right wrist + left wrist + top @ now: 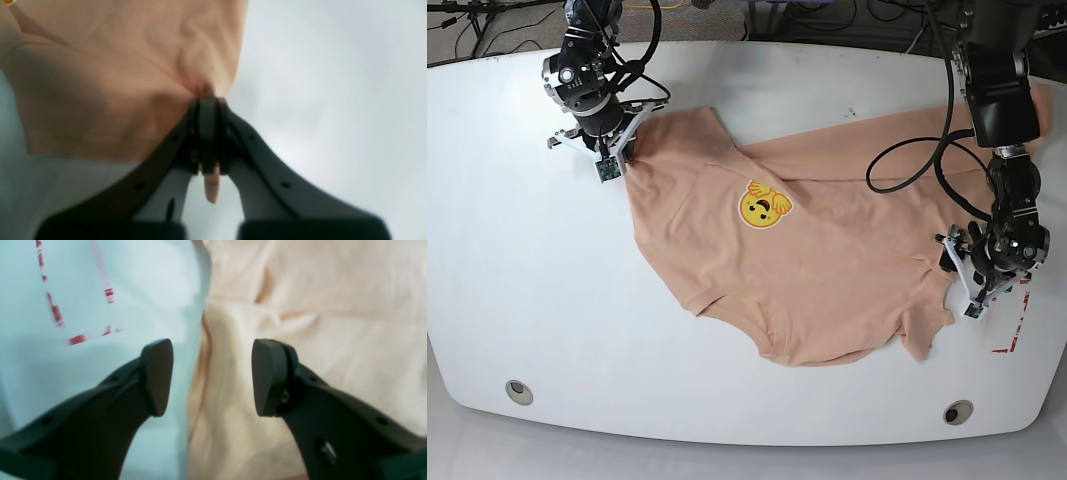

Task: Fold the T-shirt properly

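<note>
The peach T-shirt point(827, 260) lies spread and wrinkled on the white table point(527, 260), with its yellow smiling-face print point(765, 205) facing up. My right gripper point(624, 150), at the base view's upper left, is shut on the shirt's edge. In the right wrist view the closed gripper point(208, 103) pinches the fabric point(116, 83), and a bit of cloth pokes out behind the pads. My left gripper point(949, 262) is at the shirt's right edge. In the left wrist view it point(211, 376) is open and empty, straddling the shirt's edge point(317, 340).
Red tape marks point(1017, 325) lie on the table right of the left gripper and show in the left wrist view point(55, 311). Two round holes point(519, 391) point(958, 412) sit near the table's front edge. Cables hang beyond the back edge.
</note>
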